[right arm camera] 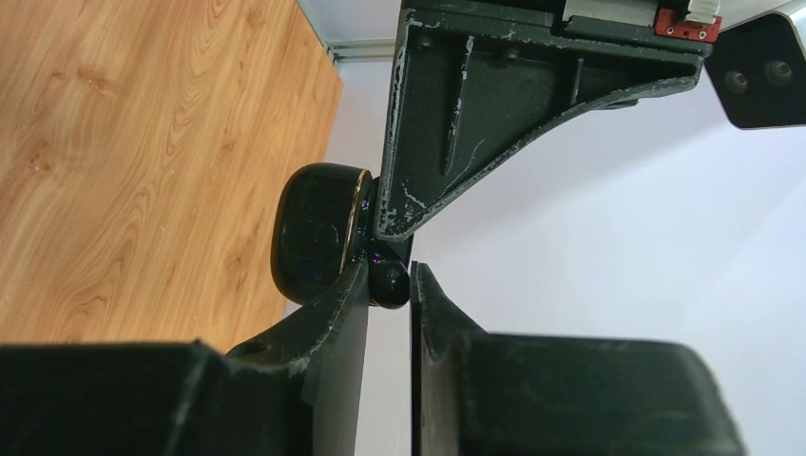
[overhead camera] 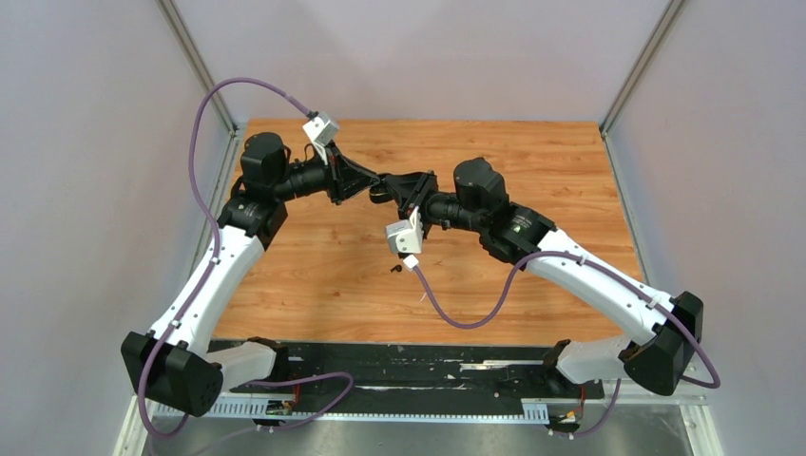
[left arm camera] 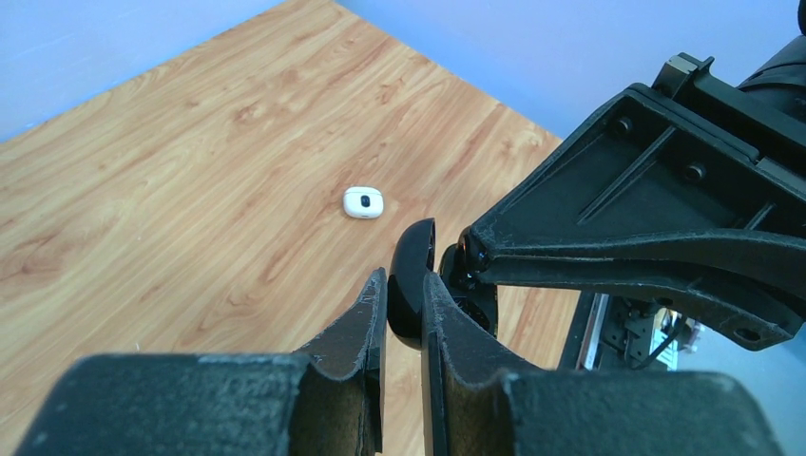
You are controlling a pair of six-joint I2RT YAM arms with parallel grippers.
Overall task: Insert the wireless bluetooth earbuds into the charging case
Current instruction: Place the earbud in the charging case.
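The left tool (left arm camera: 404, 287) is clamping a glossy black case (left arm camera: 411, 261) edge-on above the tabletop (overhead camera: 314, 275). The right tool (right arm camera: 389, 273) is pinching a black earbud (right arm camera: 388, 282) and holding it right at the case's rim.

The risk here is slip. The bud is tiny and slick between broad fingers, so a skewed push could squirt it out or twist the case in its grip. Any misalignment with the socket is likely to jam it.

The right wrist view is giving us the bud-to-case contact, which the overhead is hiding behind the arms. I cannot tell from it whether a socket is lined up. The left wrist view is showing a white earbud (left arm camera: 363, 201) case lying at eleven o'clock from the black one. Only the overhead is catching a small dark bit (overhead camera: 395, 270) at six o'clock below the tools, possibly another bud.
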